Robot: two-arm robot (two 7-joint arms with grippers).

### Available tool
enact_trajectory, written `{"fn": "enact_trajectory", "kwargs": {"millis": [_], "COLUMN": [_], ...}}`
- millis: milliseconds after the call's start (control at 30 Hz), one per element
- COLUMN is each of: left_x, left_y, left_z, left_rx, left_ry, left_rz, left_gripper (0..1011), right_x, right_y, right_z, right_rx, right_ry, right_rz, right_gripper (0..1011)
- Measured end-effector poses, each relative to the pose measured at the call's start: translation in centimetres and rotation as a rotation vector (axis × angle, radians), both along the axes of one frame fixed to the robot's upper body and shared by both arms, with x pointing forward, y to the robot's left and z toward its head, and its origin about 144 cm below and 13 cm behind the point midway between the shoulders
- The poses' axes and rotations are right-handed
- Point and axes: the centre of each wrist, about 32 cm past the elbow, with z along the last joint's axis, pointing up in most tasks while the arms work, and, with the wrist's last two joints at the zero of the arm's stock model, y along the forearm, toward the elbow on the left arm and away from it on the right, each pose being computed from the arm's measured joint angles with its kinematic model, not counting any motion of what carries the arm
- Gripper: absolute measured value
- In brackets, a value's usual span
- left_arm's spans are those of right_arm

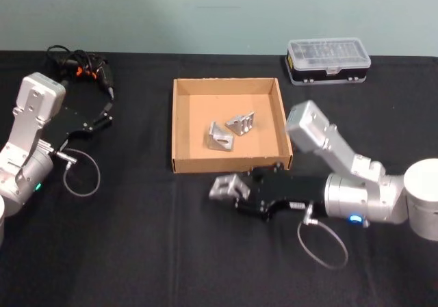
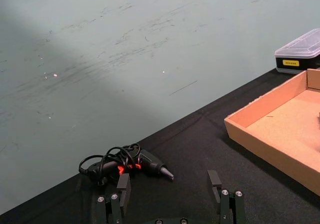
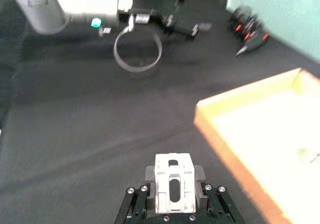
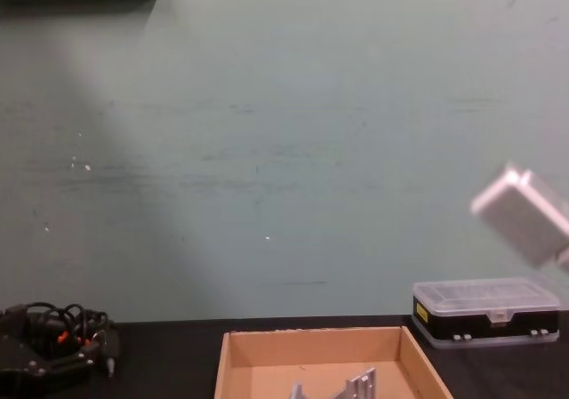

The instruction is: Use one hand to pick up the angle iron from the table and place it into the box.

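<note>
Low in the head view, just below the front wall of the box (image 1: 179, 126), the right hand (image 1: 238, 192) grips an angle iron (image 1: 227, 186) above the black counter (image 1: 137, 252); in the right wrist view the silver bracket (image 3: 173, 182) sits clamped between the fingers (image 3: 134, 200). Two more angle irons (image 1: 230, 132) lie inside the box. At the left edge, the left hand (image 1: 101, 119) hovers with its fingers (image 2: 122, 187) spread wide, near a corded tool (image 2: 127, 164). A small plastic case (image 1: 328, 59) stands at the upper right.
</note>
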Motion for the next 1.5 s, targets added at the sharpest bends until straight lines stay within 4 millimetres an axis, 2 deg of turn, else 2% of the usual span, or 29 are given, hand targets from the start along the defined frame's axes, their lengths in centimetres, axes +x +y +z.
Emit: {"fn": "enact_trajectory", "kwargs": {"millis": [200, 467, 967, 1500], "left_x": [0.0, 0.0, 0.0, 0.0], "left_y": [0.0, 0.0, 0.0, 0.0], "left_z": [0.0, 0.0, 0.0, 0.0], "left_rx": [0.000, 0.000, 0.000, 0.000], "left_ry": [0.000, 0.000, 0.000, 0.000], "left_rz": [0.000, 0.000, 0.000, 0.000], "left_gripper": [1000, 1000, 1000, 1000], "right_x": [0.9, 2.3, 4.5, 5.7], "right_y": [-0.5, -1.7, -3.6, -3.1], "right_z": [1.9, 2.5, 1.2, -0.5], "right_rx": [0.049, 0.063, 0.031, 0.008], "right_ry": [-0.069, -0.119, -0.139, -0.111], "right_rz": [-0.048, -0.140, -0.255, -0.263], "right_gripper": [449, 449, 449, 449]}}
